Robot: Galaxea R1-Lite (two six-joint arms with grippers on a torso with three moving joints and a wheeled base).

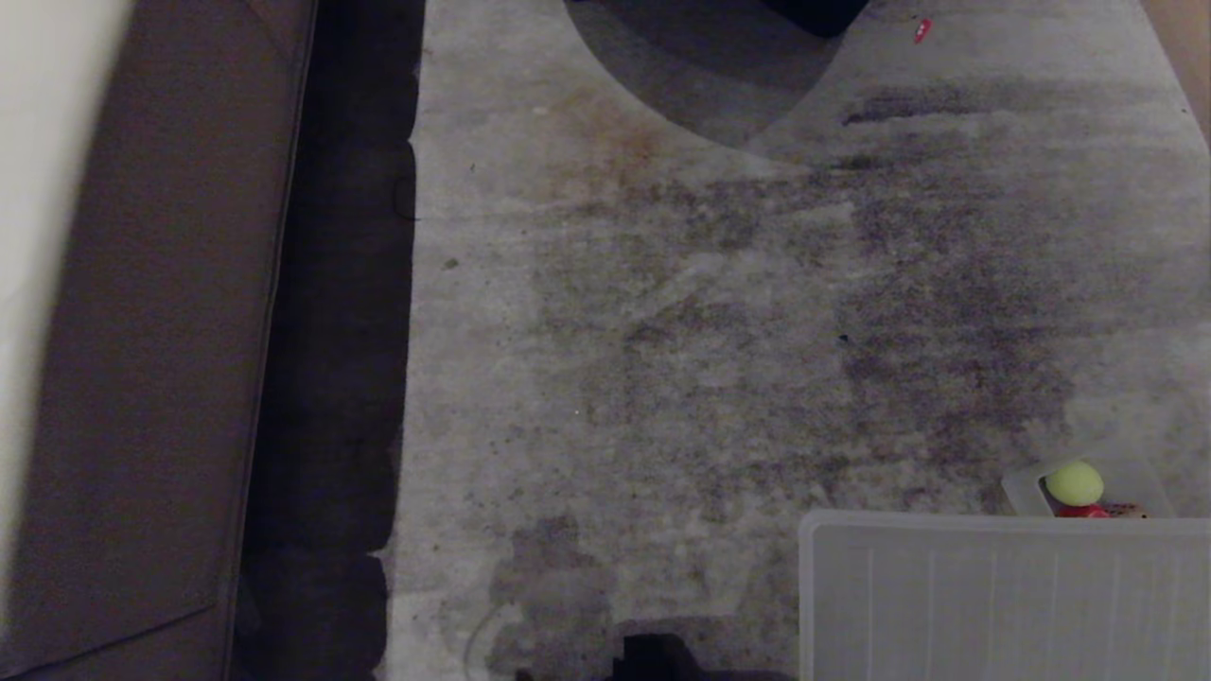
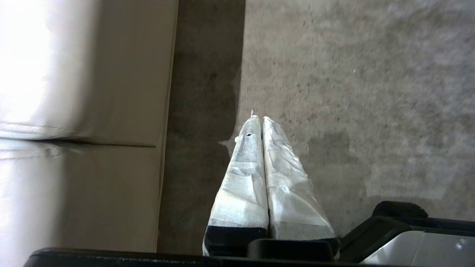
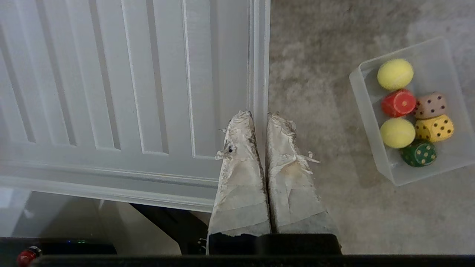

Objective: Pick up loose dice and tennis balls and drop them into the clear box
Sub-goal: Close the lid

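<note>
The clear box [image 3: 365,111] sits on the carpet; only its corner [image 1: 1022,487] shows in the head view, at the lower right. Inside it lie two tennis balls [image 3: 395,74] [image 3: 397,132], a red die [image 3: 399,103], a tan die [image 3: 430,105], a yellow die [image 3: 434,128] and a green die [image 3: 419,153]. The head view shows one ball [image 1: 1074,482] and the red die [image 1: 1083,511]. My right gripper [image 3: 259,115] hangs shut and empty over the edge of the ribbed lid [image 3: 130,92], well apart from the box. My left gripper [image 2: 259,118] is shut and empty above bare carpet.
The whitish ribbed lid [image 1: 993,596] is raised above the carpet beside the box at the lower right. A brown sofa [image 1: 161,331] runs along the left with a dark strip [image 1: 341,378] beside it. A small red item [image 1: 922,30] lies far off. My dark base [image 1: 653,657] shows at the bottom edge.
</note>
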